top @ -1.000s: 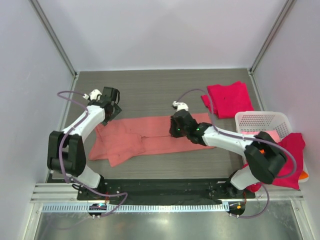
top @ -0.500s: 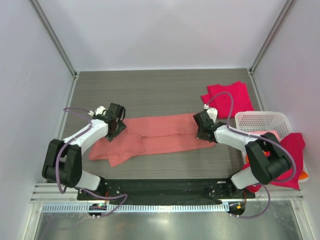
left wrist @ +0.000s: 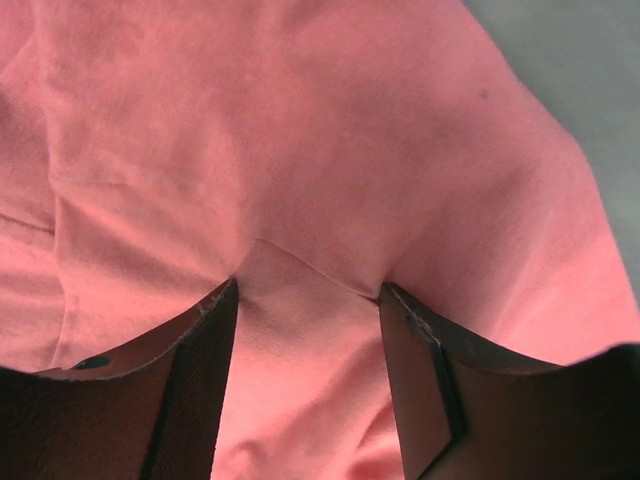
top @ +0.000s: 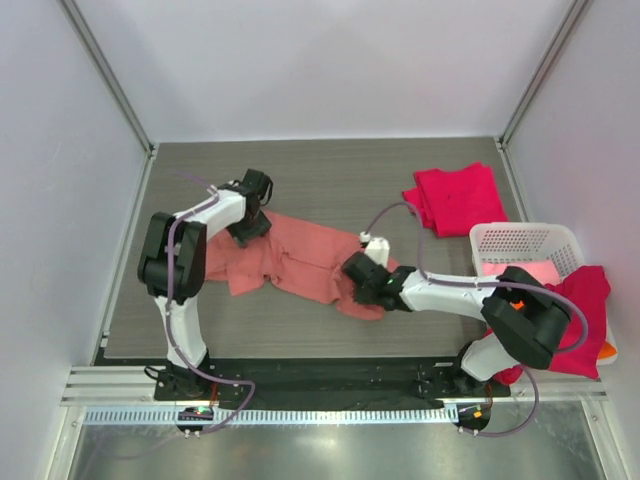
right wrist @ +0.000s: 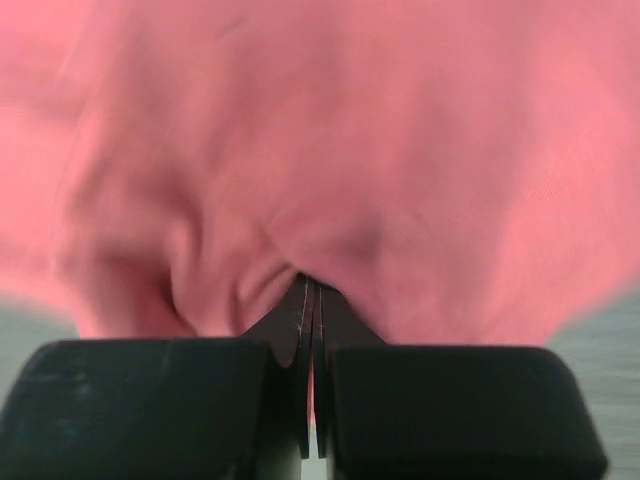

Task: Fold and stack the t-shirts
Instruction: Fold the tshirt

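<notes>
While pinching salmon-pink t-shirt [top: 300, 262] tight in right gripper [right wrist: 308, 285], dragged that end across toward left gripper [left wrist: 308, 290]. Kept left gripper splayed, cloth directly beneath and between its fingers. Long strip still stretched out between both tools, slanted and rumpled; probably being turned on the table, not yet flat.

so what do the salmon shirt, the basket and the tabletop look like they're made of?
The salmon-pink t-shirt: soft matte cloth, possibly cotton; it wrinkles and puckers where the right gripper pinches it. The basket: white moulded plastic, by its regular lattice. The table: grey wood-grain surface, likely laminate; fine parallel streaks.
</notes>
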Robot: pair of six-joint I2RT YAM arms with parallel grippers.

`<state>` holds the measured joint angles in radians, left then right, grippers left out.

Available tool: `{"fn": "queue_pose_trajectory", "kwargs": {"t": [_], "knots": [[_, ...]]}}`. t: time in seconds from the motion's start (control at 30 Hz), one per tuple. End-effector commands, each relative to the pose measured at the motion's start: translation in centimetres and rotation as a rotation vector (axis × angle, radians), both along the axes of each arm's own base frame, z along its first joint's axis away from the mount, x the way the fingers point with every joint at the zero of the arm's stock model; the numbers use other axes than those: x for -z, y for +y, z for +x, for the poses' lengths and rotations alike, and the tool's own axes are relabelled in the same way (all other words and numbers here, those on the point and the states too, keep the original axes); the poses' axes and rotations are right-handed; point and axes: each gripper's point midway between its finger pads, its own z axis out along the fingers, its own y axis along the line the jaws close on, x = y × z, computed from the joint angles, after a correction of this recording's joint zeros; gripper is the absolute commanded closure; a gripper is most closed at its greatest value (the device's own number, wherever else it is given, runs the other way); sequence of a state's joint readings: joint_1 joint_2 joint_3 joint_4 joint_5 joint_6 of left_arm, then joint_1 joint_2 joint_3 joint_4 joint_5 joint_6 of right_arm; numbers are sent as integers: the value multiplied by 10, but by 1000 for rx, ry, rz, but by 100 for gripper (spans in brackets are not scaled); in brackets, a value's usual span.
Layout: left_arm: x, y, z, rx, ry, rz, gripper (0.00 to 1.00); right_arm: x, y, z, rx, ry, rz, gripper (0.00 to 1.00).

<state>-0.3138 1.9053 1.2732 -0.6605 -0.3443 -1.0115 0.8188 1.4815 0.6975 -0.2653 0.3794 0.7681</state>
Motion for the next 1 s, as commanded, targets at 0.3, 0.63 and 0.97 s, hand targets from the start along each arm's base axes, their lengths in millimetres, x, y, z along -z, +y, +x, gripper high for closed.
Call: {"fn": "queue_pose_trajectory", "kwargs": {"t": [0.3,0.63,0.97], "knots": [[-21,-147,160,340,-149,-312,44,-39,212,-110,-435,124,274,99],[-66,-190,224,475,-415,-568,30,-136,163,-30,-337,-121,399,61],[-191,-192,185,676,-604,-709,5,-120,61,24,-166,-182,343,34]]}}
